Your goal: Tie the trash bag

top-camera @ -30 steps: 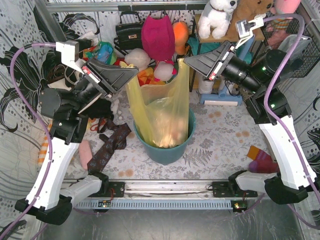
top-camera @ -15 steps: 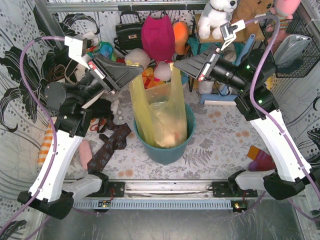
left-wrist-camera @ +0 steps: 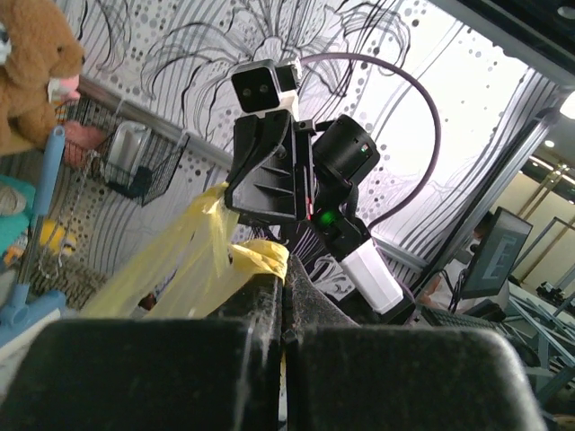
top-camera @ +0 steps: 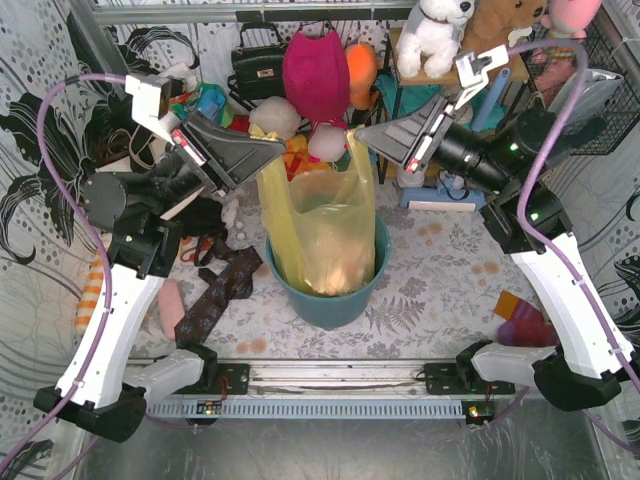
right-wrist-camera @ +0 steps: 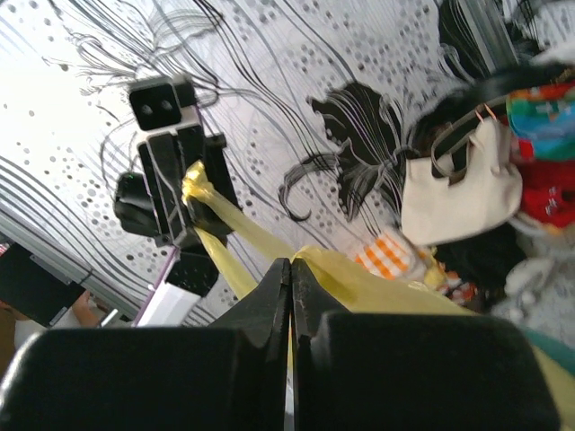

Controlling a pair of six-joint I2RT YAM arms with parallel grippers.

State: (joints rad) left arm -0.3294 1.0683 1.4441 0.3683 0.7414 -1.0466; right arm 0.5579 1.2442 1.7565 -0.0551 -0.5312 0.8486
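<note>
Two pinches: left gripper [top-camera: 278, 148] clamps one bag [top-camera: 322, 225] corner between closed fingertips; right gripper [top-camera: 358, 134] likewise clamps the opposite corner.

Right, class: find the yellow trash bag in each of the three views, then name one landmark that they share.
Top external: the trash bag stands in the centre, inside the teal bin.
Left wrist: lower left, twisted into a yellow strip.
Right wrist: centre to lower right, stretched yellow plastic.
Shared landmark: the black-and-white floral wall.
</note>
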